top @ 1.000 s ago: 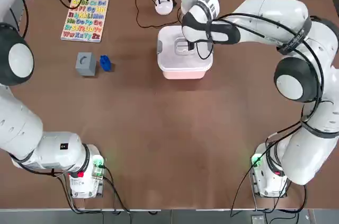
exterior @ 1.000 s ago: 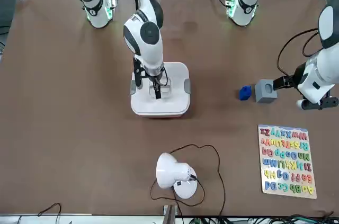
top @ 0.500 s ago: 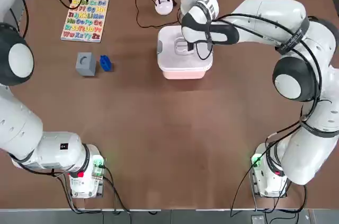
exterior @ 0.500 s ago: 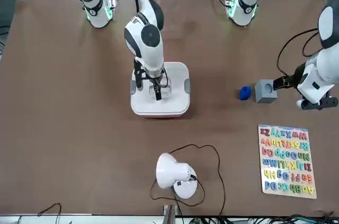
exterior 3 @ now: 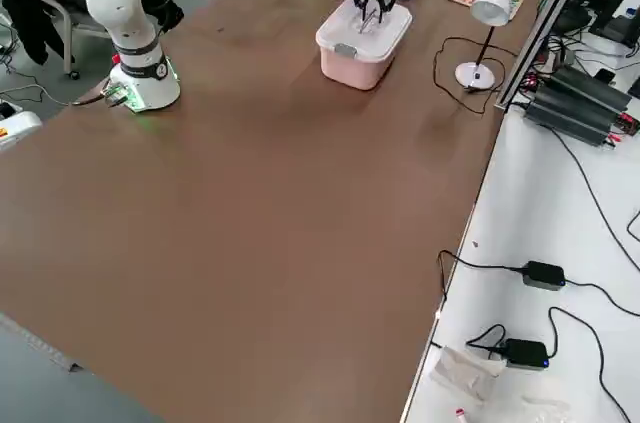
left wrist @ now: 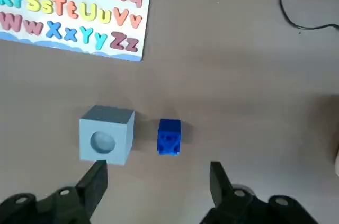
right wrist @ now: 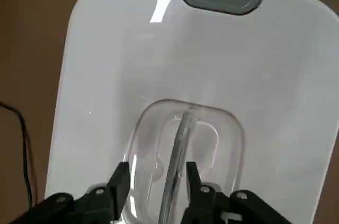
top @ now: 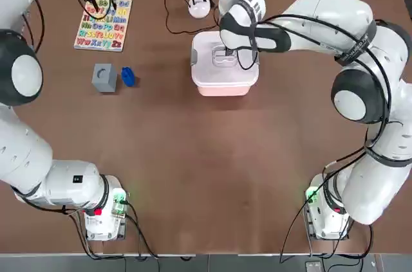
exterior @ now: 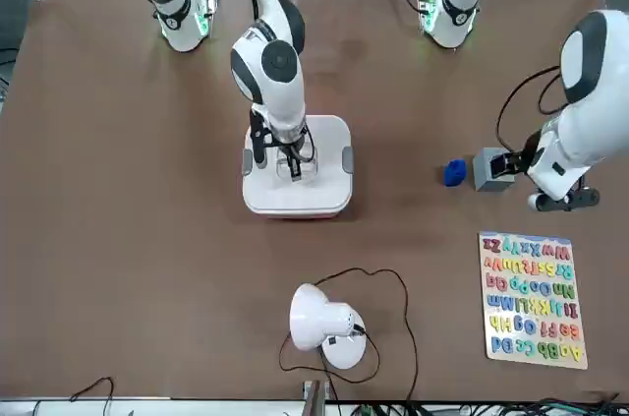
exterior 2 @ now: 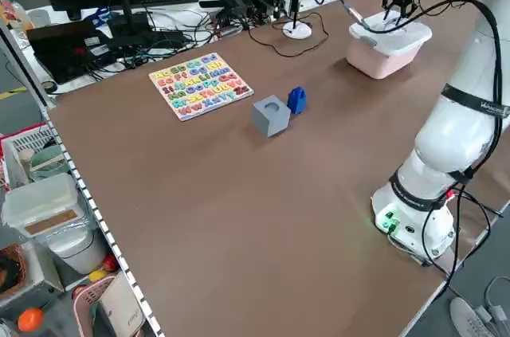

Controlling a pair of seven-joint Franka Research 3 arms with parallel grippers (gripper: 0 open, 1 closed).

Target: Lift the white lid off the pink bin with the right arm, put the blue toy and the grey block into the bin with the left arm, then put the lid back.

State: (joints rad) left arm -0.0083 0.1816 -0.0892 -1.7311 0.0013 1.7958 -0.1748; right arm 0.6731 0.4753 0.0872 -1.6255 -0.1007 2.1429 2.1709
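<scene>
Basically nothing's done yet. The white lid sits on the pink bin, far side of the table, with the right gripper straddling its handle, fingers apart, not clamped. The blue toy and grey block wait on the left under the wide-open left gripper.

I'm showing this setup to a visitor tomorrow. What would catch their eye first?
Probably the right gripper poised over the clear handle of the white lid, which sits on the pink bin at the table's far middle, fingers either side of the handle bar. Next, the blue toy and grey block side by side on the left, near the colourful alphabet puzzle board, with the left gripper open above them.
</scene>
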